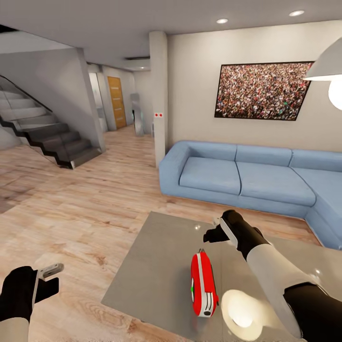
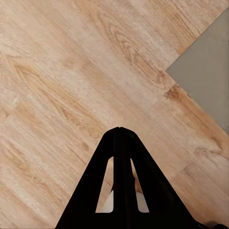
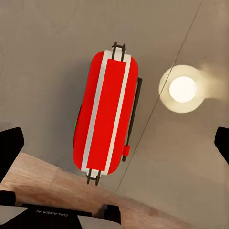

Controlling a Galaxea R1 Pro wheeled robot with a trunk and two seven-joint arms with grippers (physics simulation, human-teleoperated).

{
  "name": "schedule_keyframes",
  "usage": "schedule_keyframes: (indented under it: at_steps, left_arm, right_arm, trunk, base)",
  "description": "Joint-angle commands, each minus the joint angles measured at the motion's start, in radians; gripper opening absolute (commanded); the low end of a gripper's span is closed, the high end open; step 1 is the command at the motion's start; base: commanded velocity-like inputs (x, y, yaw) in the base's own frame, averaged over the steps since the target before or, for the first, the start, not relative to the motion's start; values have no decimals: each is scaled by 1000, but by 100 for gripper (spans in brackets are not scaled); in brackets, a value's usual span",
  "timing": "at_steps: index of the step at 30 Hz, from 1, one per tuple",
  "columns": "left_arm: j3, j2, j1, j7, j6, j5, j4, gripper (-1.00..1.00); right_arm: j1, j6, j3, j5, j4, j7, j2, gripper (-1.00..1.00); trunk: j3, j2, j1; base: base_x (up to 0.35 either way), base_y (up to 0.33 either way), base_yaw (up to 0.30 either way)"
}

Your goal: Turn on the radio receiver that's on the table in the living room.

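Note:
The glossy red radio receiver (image 1: 203, 285) with white bands stands on edge near the front of the grey table (image 1: 156, 256). My right gripper (image 1: 214, 229) hovers above the table just beyond the radio, open. In the right wrist view the radio (image 3: 106, 112) lies straight below, between the widely spread black fingers (image 3: 9, 148), with a green spot on one side. My left gripper (image 1: 51, 276) hangs over the wood floor left of the table. Its fingers (image 2: 119, 138) are pressed together on nothing, and a table corner (image 2: 205, 71) shows nearby.
A blue L-shaped sofa (image 1: 247, 178) runs behind and to the right of the table, under a crowd photo (image 1: 261, 90). A white pendant lamp (image 1: 327, 71) hangs at upper right; its glare (image 1: 242, 308) lies on the tabletop. Stairs (image 1: 47, 133) rise at far left across open wood floor.

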Motion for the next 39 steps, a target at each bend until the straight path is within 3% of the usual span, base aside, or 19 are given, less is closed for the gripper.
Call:
schedule_keyframes:
  at_steps: [1, 29, 39]
  left_arm:
    - [0, 0, 0, 0, 0, 0, 0, -100]
    - [-1, -1, 0, 0, 0, 0, 1, -100]
    - [-1, -1, 0, 0, 0, 0, 1, -100]
  right_arm:
    - [0, 0, 0, 0, 0, 1, 0, 100]
    - [0, 2, 0, 0, 0, 0, 0, 100]
    - [0, 0, 3, 0, -1, 0, 0, 100]
  trunk:
    - [2, 7, -4]
    - [43, 203, -111]
    - [36, 203, -111]
  base:
    - [0, 0, 0]
    - [0, 0, 0]
    - [0, 0, 0]
